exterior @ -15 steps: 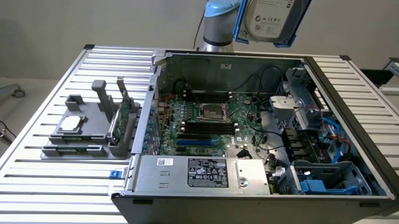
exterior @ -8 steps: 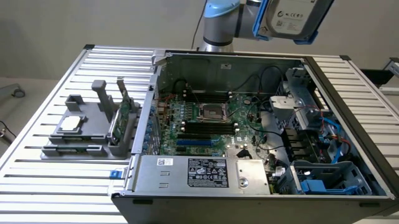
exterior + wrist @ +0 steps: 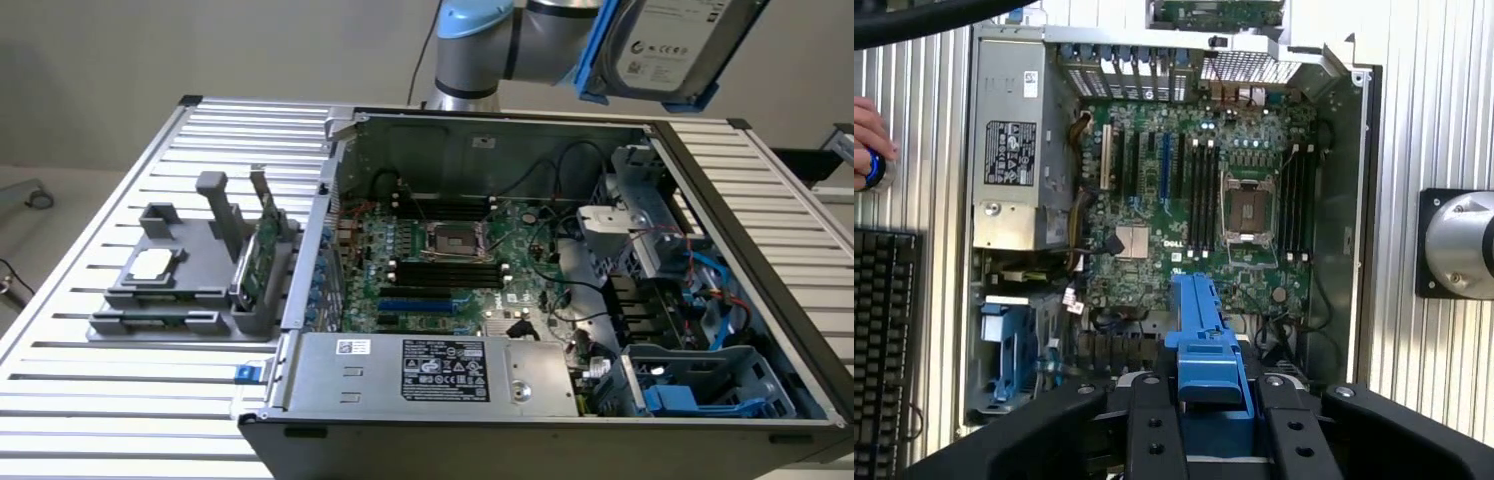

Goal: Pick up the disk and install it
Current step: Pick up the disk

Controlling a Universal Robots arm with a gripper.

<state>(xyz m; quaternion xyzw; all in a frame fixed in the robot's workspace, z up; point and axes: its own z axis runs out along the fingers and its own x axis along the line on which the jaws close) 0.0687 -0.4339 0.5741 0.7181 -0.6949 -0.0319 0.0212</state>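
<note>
One silver-grey, blue-framed metal disk (image 3: 674,45) clamped in black gripper (image 3: 1216,400), held high to clear open computer case (image 3: 481,145).

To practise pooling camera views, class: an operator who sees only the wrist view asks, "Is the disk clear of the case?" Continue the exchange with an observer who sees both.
Observer: Yes, the disk hangs well above the open case, touching nothing below.
Operator: Which face shows?
Observer: Its white-labelled face, tilted, towards the exterior camera.
Operator: Anything beside the case?
Observer: A grey holder on the exterior view's left, carrying a square chip.
</note>
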